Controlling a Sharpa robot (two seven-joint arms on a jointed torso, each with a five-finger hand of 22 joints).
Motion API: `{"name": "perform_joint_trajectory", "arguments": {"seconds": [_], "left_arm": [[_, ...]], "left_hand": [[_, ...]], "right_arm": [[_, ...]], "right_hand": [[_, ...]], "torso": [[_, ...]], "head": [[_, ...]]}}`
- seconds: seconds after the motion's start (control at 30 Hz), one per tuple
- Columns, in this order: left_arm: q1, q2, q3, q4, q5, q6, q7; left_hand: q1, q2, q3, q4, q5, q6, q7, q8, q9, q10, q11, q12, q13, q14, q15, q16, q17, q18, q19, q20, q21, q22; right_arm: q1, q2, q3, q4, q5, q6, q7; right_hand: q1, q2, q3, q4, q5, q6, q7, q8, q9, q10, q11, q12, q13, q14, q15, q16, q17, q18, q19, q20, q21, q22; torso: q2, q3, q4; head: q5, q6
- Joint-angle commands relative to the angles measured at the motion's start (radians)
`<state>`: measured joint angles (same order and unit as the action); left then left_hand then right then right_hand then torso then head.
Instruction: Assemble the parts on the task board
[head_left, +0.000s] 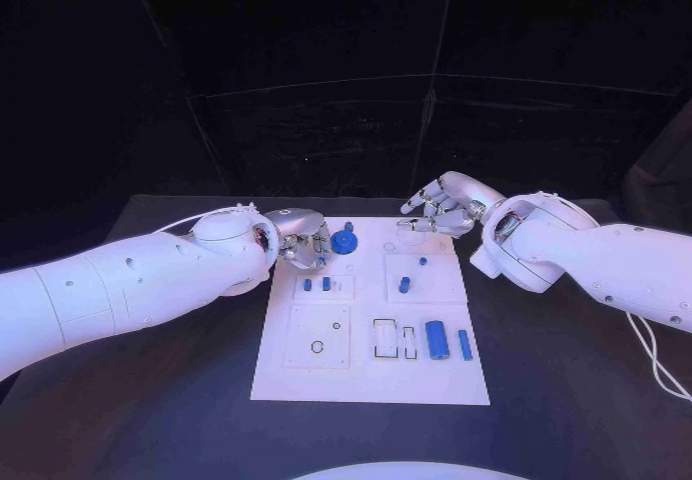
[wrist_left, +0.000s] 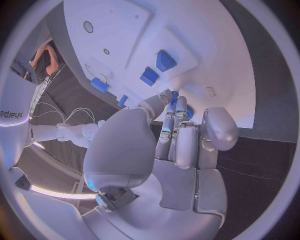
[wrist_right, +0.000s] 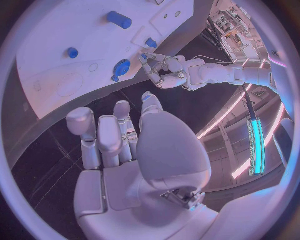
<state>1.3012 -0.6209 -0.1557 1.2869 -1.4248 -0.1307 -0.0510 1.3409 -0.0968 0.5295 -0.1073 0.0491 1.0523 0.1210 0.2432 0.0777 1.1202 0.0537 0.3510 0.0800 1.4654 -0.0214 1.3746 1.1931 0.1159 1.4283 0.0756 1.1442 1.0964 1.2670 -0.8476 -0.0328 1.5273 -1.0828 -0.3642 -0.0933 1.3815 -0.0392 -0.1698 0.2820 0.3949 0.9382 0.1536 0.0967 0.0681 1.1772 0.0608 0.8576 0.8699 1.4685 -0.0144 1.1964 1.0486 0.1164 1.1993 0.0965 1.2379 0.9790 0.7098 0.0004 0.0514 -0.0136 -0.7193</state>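
The white task board (head_left: 368, 375) lies in the middle of the black table. A round blue part (head_left: 343, 241) sits at the board's far end, and my left hand (head_left: 300, 245) is right beside it with fingertips at a small blue peg. In the left wrist view blue shows between the fingers (wrist_left: 177, 131) and the thumb; whether they grip it is unclear. The right wrist view shows that part (wrist_right: 122, 67) on the board by the left hand (wrist_right: 164, 70). My right hand (head_left: 444, 213) hovers over the board's far right corner, fingers (wrist_right: 107, 141) apart, holding nothing.
Two small blue pegs (head_left: 316, 284) stand in a square near the left hand, and two more (head_left: 405, 284) to their right. Longer blue pieces (head_left: 436, 337) lie in the near right field beside an open slot (head_left: 384, 339). The near left square (head_left: 320, 337) has two holes.
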Motion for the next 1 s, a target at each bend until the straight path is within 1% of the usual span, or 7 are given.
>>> {"name": "perform_joint_trajectory", "arguments": {"seconds": [0.03,0.23,0.47,0.83,1.0], "left_arm": [[0.001,0.003,0.000,0.000,0.004,0.017,-0.001],[0.001,0.008,0.000,-0.006,0.004,0.040,-0.017],[0.001,0.015,0.000,-0.014,0.004,0.070,-0.032],[0.001,0.015,0.000,-0.013,0.004,0.070,-0.036],[0.001,0.013,0.000,-0.012,0.004,0.063,-0.038]], "left_hand": [[-0.013,-0.001,0.004,0.001,0.000,0.003,0.002,-0.007,-0.002,0.004,0.002,-0.005,0.000,0.028,-0.004,-0.001,-0.002,-0.015,0.005,0.000,0.004,0.002],[-0.018,-0.005,0.001,0.003,0.000,0.002,0.001,-0.010,-0.002,0.004,0.002,-0.010,-0.001,0.027,-0.003,-0.004,-0.008,-0.014,0.004,0.000,0.001,0.000],[-0.030,-0.013,-0.009,0.006,0.000,-0.007,0.004,-0.024,-0.005,-0.005,0.007,-0.027,-0.006,0.022,0.000,-0.011,-0.021,-0.012,-0.003,0.002,-0.008,-0.008],[-0.041,-0.025,-0.021,0.008,0.000,-0.018,0.009,-0.039,-0.006,-0.024,0.015,-0.048,-0.011,0.020,0.006,-0.012,-0.026,-0.012,-0.006,0.007,-0.010,-0.006],[-0.049,-0.034,-0.027,0.010,0.000,-0.043,0.016,-0.058,-0.011,-0.044,0.022,-0.064,-0.014,0.018,0.012,-0.014,-0.032,-0.012,-0.007,0.011,-0.012,-0.007]], "right_arm": [[0.002,0.000,0.000,0.002,-0.002,-0.009,0.005],[0.002,-0.002,0.000,0.003,-0.002,-0.009,0.005],[0.002,-0.002,0.000,0.003,-0.002,-0.010,0.004],[0.002,-0.002,0.000,0.002,-0.002,-0.011,0.005],[0.002,-0.002,0.000,0.001,-0.002,-0.011,0.004]], "right_hand": [[0.003,0.010,-0.006,-0.002,0.003,0.001,-0.006,0.006,0.001,-0.003,-0.001,0.005,0.001,0.000,-0.001,-0.005,0.000,0.006,-0.005,0.001,-0.007,0.000],[0.003,0.010,-0.006,-0.002,0.003,0.001,-0.006,0.006,0.001,-0.003,-0.001,0.005,0.001,0.000,-0.001,-0.005,0.000,0.006,-0.005,0.001,-0.007,0.000],[0.003,0.010,-0.006,-0.002,0.003,0.001,-0.006,0.006,0.001,-0.003,-0.001,0.005,0.001,0.000,-0.001,-0.005,0.000,0.006,-0.005,0.001,-0.007,0.000],[0.003,0.010,-0.006,-0.002,0.003,0.001,-0.006,0.006,0.001,-0.003,-0.001,0.005,0.001,0.000,-0.001,-0.005,0.000,0.006,-0.005,0.001,-0.007,0.000],[0.004,0.011,-0.008,-0.002,0.003,0.001,-0.006,0.007,0.001,-0.005,-0.001,0.002,-0.004,0.000,-0.001,-0.008,-0.002,0.006,-0.005,0.000,-0.008,-0.002]], "torso": [[0.000,0.0008,-0.0002],[0.000,0.0009,-0.0006],[0.000,0.0005,-0.0001],[0.000,-0.0002,0.0008],[-0.001,-0.0002,0.0008]], "head": [[-0.001,0.000],[-0.001,0.000],[-0.002,-0.001],[-0.003,-0.003],[-0.003,-0.003]]}}
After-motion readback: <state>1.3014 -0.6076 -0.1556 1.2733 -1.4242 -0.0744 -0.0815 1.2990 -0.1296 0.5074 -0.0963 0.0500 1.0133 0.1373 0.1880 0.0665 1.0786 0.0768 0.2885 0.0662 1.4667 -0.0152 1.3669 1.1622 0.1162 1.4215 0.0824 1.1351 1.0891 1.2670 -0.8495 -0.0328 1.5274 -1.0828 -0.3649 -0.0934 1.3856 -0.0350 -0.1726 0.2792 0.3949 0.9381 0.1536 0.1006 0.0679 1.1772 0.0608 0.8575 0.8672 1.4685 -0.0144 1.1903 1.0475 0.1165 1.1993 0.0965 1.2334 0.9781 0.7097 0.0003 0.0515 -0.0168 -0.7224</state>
